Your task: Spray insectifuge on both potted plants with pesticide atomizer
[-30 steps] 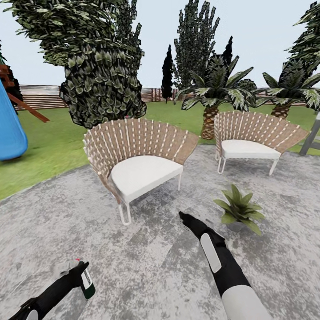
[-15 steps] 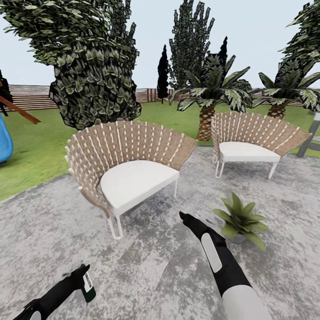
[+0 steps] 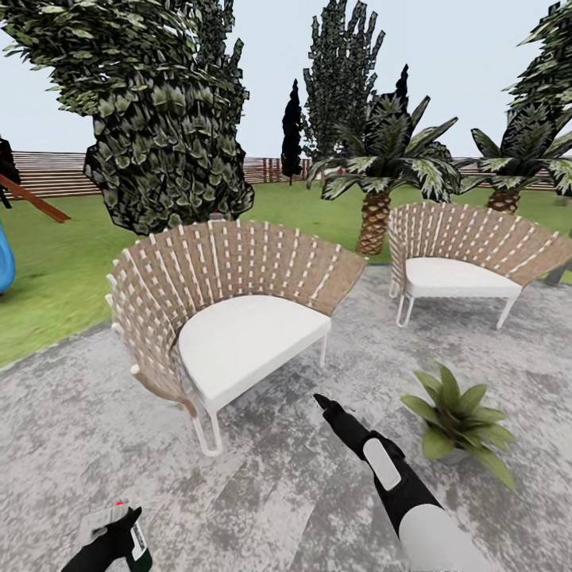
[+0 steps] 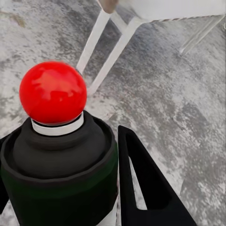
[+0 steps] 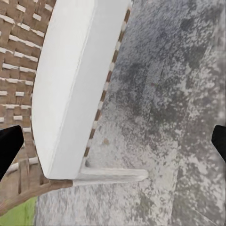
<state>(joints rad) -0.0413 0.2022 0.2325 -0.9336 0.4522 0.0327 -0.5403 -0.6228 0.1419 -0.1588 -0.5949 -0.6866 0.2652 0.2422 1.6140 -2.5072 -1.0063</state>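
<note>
The pesticide atomizer [image 3: 137, 548], dark green with a white label and a red tip, stands upright in my left gripper [image 3: 117, 539] at the head view's bottom left corner. In the left wrist view its red ball tip [image 4: 52, 92] and black neck sit between the black fingers [image 4: 141, 183], which are shut on the bottle. One potted plant [image 3: 461, 419] with pointed green leaves in a small grey pot stands on the stone patio [image 3: 71, 413], right of my right gripper [image 3: 324, 403]. That gripper is open and empty, its fingertips [image 5: 9, 146] far apart.
A wicker chair with a white cushion [image 3: 238, 334] stands close ahead, its white legs [image 4: 101, 44] near the atomizer. A second wicker chair [image 3: 469, 262] sits at the back right. Lawn, palms [image 3: 381, 171], tall trees and a slatted fence [image 3: 56, 171] lie beyond.
The whole view has shifted: the chairs and the plant now sit nearer and further right. My left gripper with the atomizer has sunk toward the picture's bottom edge. The right arm holds its pose.
</note>
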